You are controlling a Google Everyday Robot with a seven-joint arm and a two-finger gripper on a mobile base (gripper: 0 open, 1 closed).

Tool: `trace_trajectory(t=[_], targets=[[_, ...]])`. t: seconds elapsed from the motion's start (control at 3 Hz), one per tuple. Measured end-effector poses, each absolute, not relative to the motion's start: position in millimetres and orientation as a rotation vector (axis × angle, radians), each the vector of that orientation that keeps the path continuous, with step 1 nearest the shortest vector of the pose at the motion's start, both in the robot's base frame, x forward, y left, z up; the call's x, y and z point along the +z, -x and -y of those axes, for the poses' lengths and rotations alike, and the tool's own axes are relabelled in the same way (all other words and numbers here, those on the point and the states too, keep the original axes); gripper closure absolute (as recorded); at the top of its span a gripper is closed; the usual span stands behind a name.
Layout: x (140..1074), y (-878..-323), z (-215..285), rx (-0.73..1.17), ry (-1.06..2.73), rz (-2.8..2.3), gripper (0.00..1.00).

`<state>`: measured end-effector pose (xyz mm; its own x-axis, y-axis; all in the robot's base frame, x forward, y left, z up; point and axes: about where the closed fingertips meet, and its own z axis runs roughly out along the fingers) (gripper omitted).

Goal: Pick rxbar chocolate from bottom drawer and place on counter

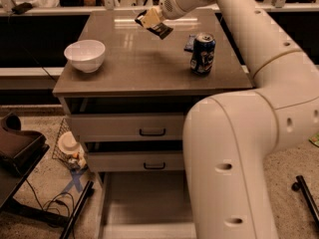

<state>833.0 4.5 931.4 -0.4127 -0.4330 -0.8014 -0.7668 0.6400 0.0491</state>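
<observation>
My gripper (pixel 151 20) hangs above the far middle of the counter (pixel 139 66), shut on the rxbar chocolate (pixel 161 31), a small flat black bar tilted down to the right and held clear of the surface. The bottom drawer (pixel 144 205) is pulled open at the foot of the cabinet, and its bare floor shows. My arm's large white links (pixel 239 148) fill the right side of the view and hide the drawers' right ends.
A white bowl (pixel 85 55) sits on the counter's left. A blue soda can (pixel 202 53) stands on the right, with a bluish-dark flat packet (pixel 189 43) just behind it. Two shut drawers with black handles (pixel 152 132) are above the open one. Cables and clutter (pixel 70 151) lie on the floor at left.
</observation>
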Motion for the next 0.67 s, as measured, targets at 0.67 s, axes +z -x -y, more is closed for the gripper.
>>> trace_trajectory(t=[0.67], targets=[[960.3, -885.0, -21.6, 0.489, 0.830, -1.941, 1.00]])
